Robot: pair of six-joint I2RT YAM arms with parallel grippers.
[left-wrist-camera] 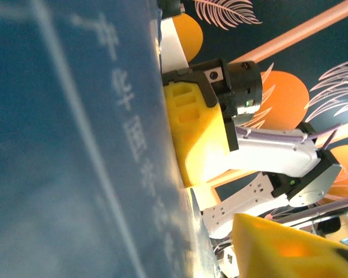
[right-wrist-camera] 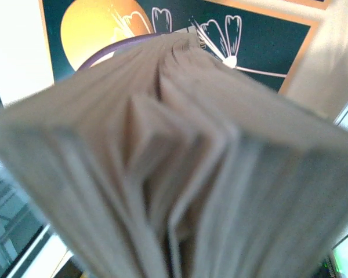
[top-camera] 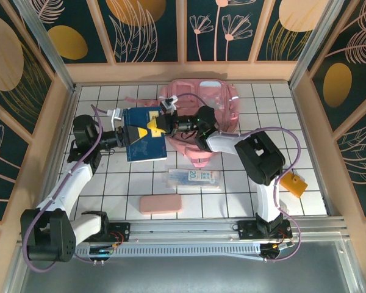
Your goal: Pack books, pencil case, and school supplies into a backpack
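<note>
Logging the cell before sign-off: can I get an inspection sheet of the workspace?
Surface: white tiled table.
Job's things: book held up between the arms; backpack at the back; pencil case, packet and orange block on the tiles.
Clutter: nothing seen.
Grippers: right end effector shut on book; left end effector open at its edge.
Cables: purple cable along each arm.
Surroundings: floral wall panels.

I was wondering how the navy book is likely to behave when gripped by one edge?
The book is broad and flat, so it will likely droop from one edge. Its pages fan apart loosely, so it may splay open. The cover looks smooth, perhaps slippery.
</note>
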